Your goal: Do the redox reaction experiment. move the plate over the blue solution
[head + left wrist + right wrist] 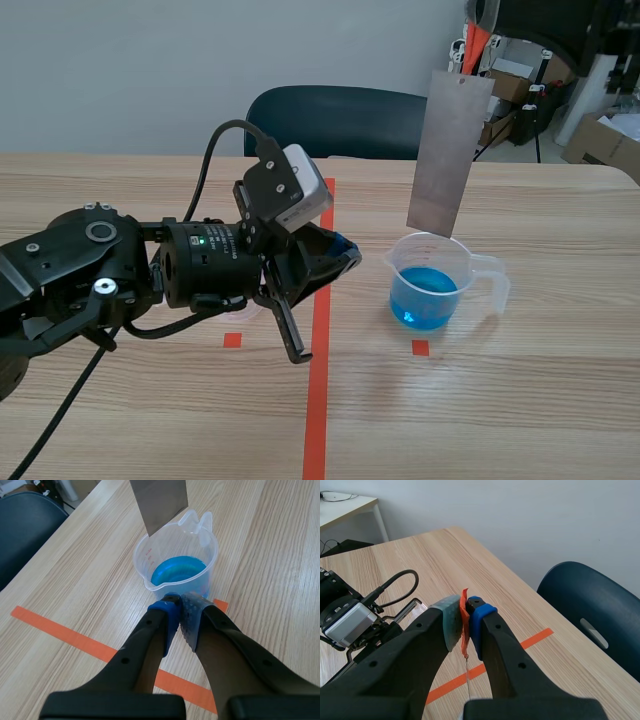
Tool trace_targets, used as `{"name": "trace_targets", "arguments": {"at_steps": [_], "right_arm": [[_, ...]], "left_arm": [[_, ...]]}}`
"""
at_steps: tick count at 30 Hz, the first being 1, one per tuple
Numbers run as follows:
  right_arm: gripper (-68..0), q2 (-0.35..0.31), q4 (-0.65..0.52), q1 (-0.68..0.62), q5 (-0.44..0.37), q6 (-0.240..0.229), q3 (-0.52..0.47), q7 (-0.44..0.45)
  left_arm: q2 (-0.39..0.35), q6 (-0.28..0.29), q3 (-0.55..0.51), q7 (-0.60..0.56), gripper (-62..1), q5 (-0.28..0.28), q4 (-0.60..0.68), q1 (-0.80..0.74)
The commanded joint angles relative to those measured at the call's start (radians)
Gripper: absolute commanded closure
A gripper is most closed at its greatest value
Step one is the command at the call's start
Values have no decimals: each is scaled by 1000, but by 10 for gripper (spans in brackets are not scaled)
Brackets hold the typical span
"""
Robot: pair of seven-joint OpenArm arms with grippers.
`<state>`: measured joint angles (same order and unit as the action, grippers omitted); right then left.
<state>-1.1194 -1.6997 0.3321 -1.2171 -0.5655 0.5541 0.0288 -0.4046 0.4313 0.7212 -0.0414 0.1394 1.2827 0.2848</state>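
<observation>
Wooden table [520,420] holds a beaker [482,278] of blue solution [425,300]; right claw [465,617] pinches the plate [450,160] above it, left claw [181,607] closed empty.

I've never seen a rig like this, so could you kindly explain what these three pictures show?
These are two black robot arms at a wooden table. The wide picture looks from between them; the other two come from cameras on each wrist. On the table stands a clear beaker of blue solution. The left end effector, shut and empty, points at the beaker. The right end effector pinches an orange-red tab from which a grey metal plate hangs above the beaker, clear of the liquid.
</observation>
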Motion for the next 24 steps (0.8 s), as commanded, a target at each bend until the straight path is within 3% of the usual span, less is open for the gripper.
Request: {"name": "trace_targets", "arguments": {"at_steps": [1, 24], "right_arm": [[-33, -8, -5, 19, -18, 0, -5, 22], [-33, -8, -5, 19, -26, 0, -5, 23]], "left_arm": [[2, 2, -5, -17, -21, 13, 29, 6], [5, 2, -5, -26, -21, 13, 29, 6]]}}
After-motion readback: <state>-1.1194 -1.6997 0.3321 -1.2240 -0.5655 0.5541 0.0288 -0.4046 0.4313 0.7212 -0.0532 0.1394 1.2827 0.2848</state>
